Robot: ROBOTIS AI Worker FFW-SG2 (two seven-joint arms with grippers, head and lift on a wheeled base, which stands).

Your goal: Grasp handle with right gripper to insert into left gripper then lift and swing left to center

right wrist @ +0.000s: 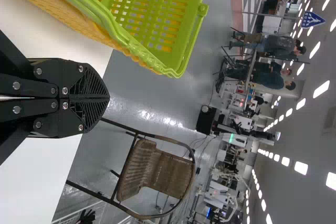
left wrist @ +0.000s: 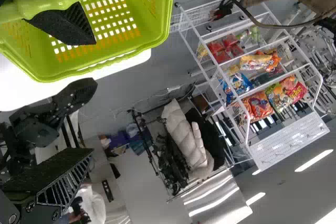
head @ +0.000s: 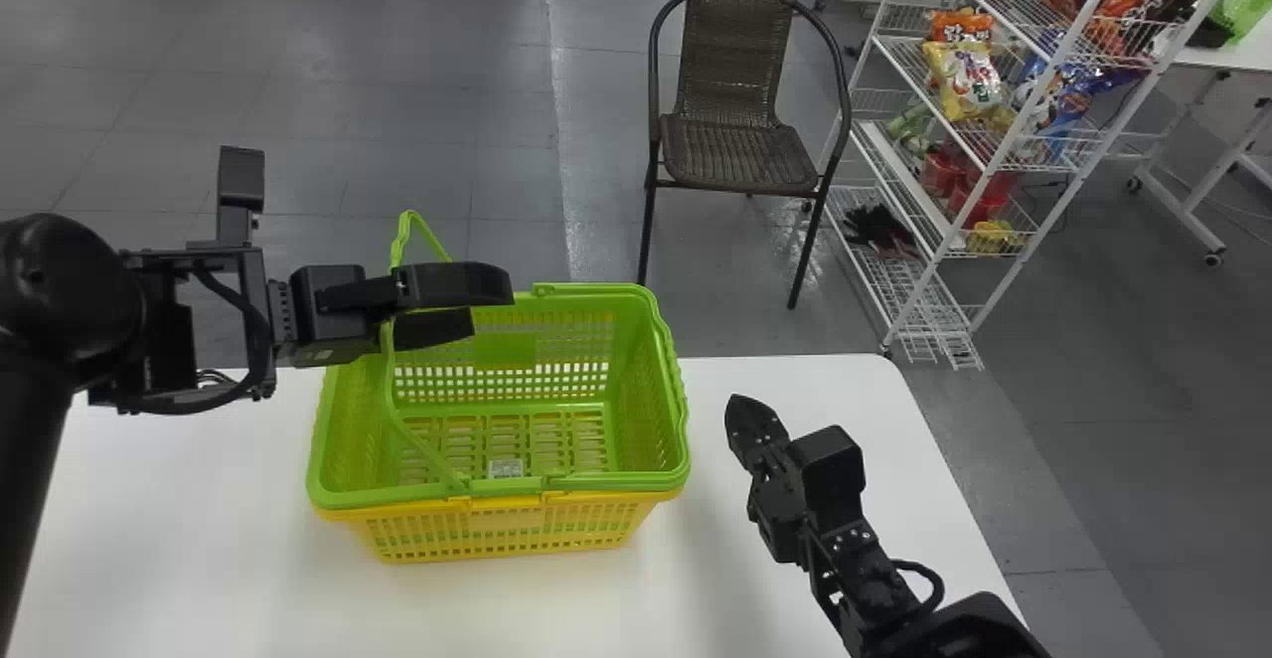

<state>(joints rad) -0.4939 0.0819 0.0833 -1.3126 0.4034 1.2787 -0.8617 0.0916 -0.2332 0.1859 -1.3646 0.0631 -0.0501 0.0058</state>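
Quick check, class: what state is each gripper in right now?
Left gripper: open, fingers apart.
Right gripper: closed, fingers together, holding nothing.

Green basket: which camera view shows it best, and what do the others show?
Head view: the green basket appears nearly whole, its raised handle too. The wrist views each show part of it, cut off by the picture's edge.

the left arm [head: 32,439] is showing rounded black housings [head: 70,290] and a looping cable [head: 260,340]; silver screws [right wrist: 65,91] are dotting the black right gripper [head: 736,407].
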